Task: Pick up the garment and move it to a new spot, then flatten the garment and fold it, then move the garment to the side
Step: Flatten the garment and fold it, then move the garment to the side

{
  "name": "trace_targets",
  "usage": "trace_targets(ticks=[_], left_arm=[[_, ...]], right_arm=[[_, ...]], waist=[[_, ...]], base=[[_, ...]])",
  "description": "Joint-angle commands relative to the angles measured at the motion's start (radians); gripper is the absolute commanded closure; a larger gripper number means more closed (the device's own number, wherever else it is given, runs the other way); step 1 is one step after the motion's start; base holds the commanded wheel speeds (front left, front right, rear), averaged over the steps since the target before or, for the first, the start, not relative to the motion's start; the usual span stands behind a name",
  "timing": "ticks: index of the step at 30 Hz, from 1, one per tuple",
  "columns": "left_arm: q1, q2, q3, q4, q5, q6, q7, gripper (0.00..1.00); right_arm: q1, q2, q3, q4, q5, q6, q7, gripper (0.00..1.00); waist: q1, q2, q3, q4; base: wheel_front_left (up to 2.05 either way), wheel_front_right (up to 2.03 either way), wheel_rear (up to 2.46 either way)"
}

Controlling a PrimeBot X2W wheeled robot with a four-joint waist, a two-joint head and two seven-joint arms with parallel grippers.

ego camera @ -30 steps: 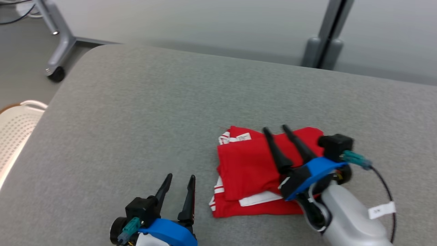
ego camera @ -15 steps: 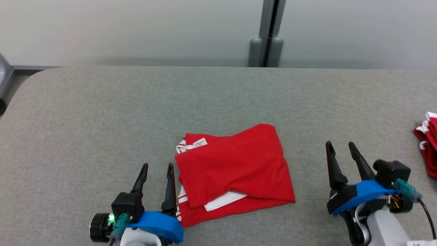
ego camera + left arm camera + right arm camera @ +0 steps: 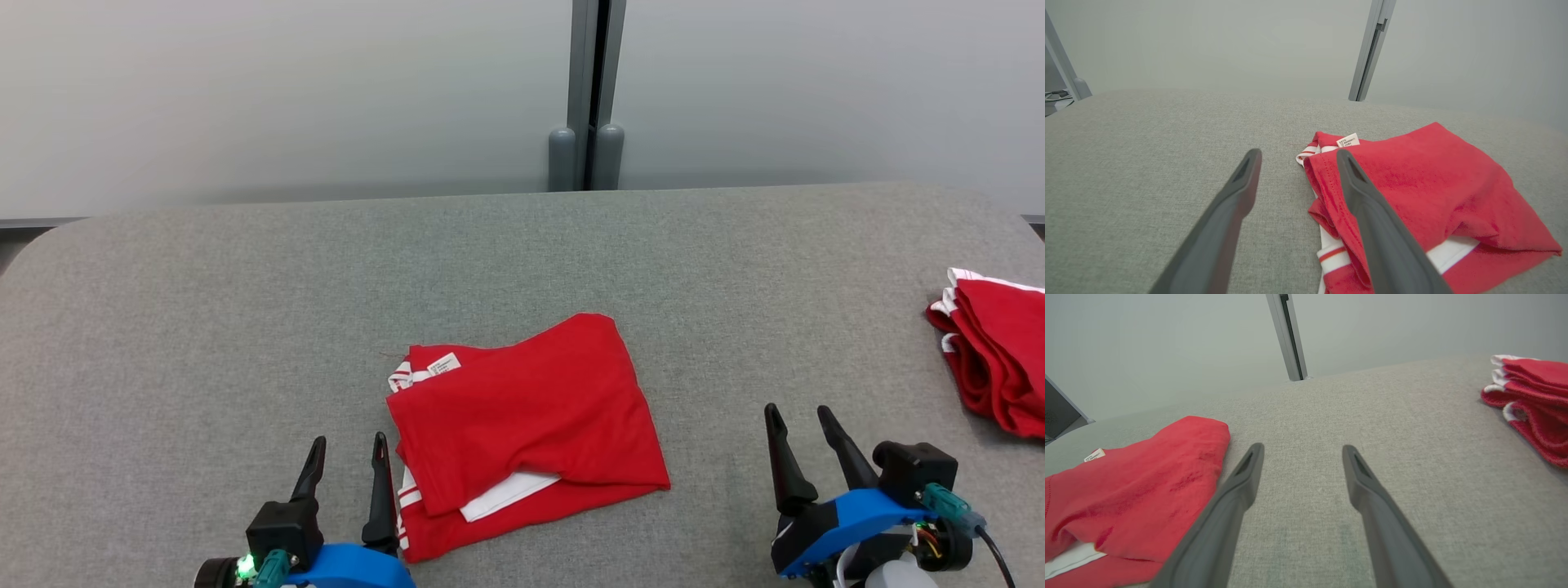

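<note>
A red garment [image 3: 522, 425] with white trim lies folded on the grey table [image 3: 326, 286], a white label near its collar; it also appears in the left wrist view [image 3: 1433, 196] and the right wrist view [image 3: 1135, 486]. My left gripper [image 3: 349, 443] stands open just left of the garment's near left corner, nothing between its fingers. My right gripper [image 3: 797, 411] is open over bare table, well right of the garment. In the left wrist view the left gripper [image 3: 1296, 153] points along the garment's left edge. In the right wrist view the right gripper [image 3: 1302, 447] has bare cloth-covered table between its fingers.
A stack of folded red garments [image 3: 992, 351] sits at the table's right edge, seen too in the right wrist view [image 3: 1531, 404]. A grey post [image 3: 586, 94] stands behind the table against a pale wall. Open table lies at the back and left.
The camera has swung right, bringing the stack at the right edge into view. My right gripper has come off the garment and now sits to its right. The garment lies as before.
</note>
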Motion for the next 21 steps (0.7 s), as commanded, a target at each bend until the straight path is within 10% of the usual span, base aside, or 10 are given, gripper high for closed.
trace_targets(ticks=[1,21], left_arm=[[0.007,0.0,0.009,-0.005,0.005,0.0,-0.004,0.0],[-0.05,0.0,-0.077,-0.009,-0.029,-0.015,-0.004,0.0]], right_arm=[[0.018,0.0,0.005,0.004,0.011,0.0,-0.005,0.0],[-0.144,-0.001,0.129,0.155,0.104,0.0,-0.004,0.0]], waist=[[0.0001,0.0002,0.002,-0.001],[0.0001,0.0002,0.098,0.189]], base=[[0.0,0.0,0.0],[0.0,0.0,0.0]])
